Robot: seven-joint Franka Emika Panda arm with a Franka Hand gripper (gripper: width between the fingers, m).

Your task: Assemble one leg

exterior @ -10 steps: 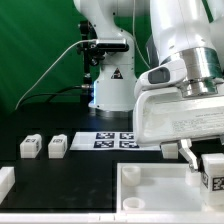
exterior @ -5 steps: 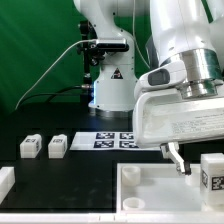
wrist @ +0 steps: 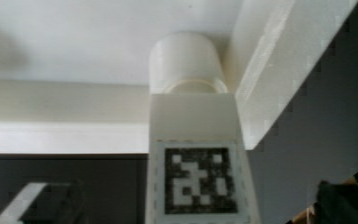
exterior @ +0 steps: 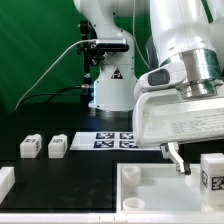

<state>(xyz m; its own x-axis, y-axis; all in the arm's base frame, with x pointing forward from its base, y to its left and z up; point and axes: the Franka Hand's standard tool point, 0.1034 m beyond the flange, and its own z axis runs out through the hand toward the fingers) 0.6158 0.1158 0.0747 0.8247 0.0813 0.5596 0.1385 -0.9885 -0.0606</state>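
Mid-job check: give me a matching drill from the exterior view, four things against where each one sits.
Things:
1 leftmost leg
2 marker board
3 standing leg
4 white tray-like piece

Places:
A the exterior view's right edge
B the exterior view's far left, on the black table
C bottom foreground
D centre, in front of the robot base

Pairs: 1-B, 2-D, 3-A, 4-C

Backed well behind the gripper [exterior: 192,158] by a green curtain [exterior: 40,40]; floored beneath it by a black tabletop [exterior: 75,182]; lit softly, evenly.
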